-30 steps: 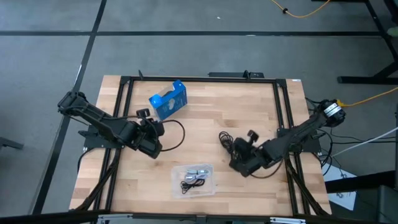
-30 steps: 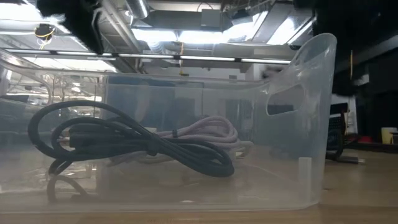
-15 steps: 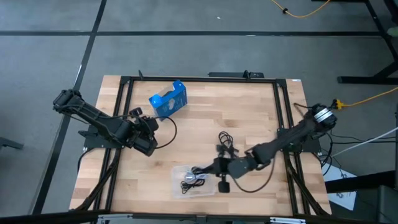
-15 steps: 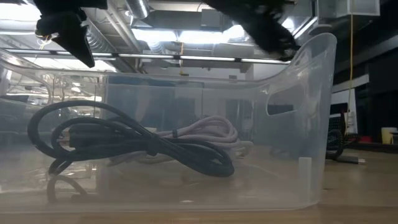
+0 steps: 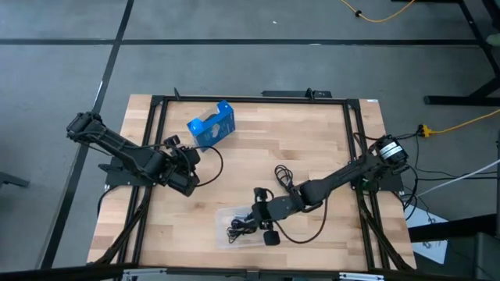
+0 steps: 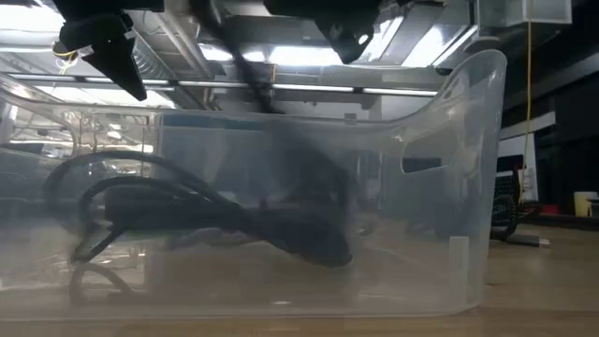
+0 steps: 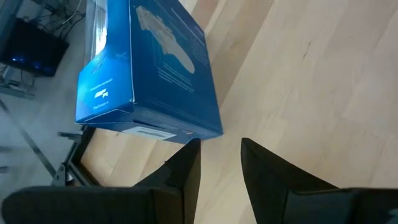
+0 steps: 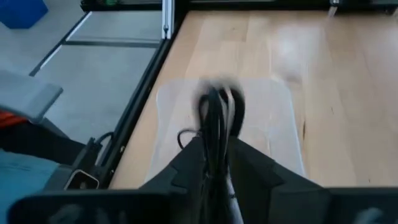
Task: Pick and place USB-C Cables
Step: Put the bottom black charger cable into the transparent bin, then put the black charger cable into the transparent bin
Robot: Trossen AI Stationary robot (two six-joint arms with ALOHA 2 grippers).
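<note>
My right gripper (image 5: 256,218) is over the clear plastic tray (image 5: 226,236) and letting go of a black USB-C cable (image 8: 215,118), which shows blurred. In the low view this cable (image 6: 281,131) hangs as a blurred dark strand into the tray (image 6: 468,187), above a coiled black cable (image 6: 187,215) lying on the tray's floor. Another black cable (image 5: 283,177) lies on the wood, right of the tray. My left gripper (image 5: 184,150) is open and empty near the table's left side, and faces the blue box (image 7: 149,68). My right gripper is releasing the black cable's bundled strands (image 8: 216,140) from between its two fingers. The cable hangs below the fingers into the tray. The blur hides which part of the cable the fingers are on.
The blue box (image 5: 212,125) lies on the wood at the far left. A black frame (image 5: 250,99) runs along the table's edges. Each arm has a black lead looping from its wrist. Bare wood lies between the box and the tray.
My right gripper has gone from beside the loose black cable toward the table's left and near edge. It has carried a black cable over the tray, and the cable now hangs into it. My left arm has drawn back a little toward the table's left edge.
</note>
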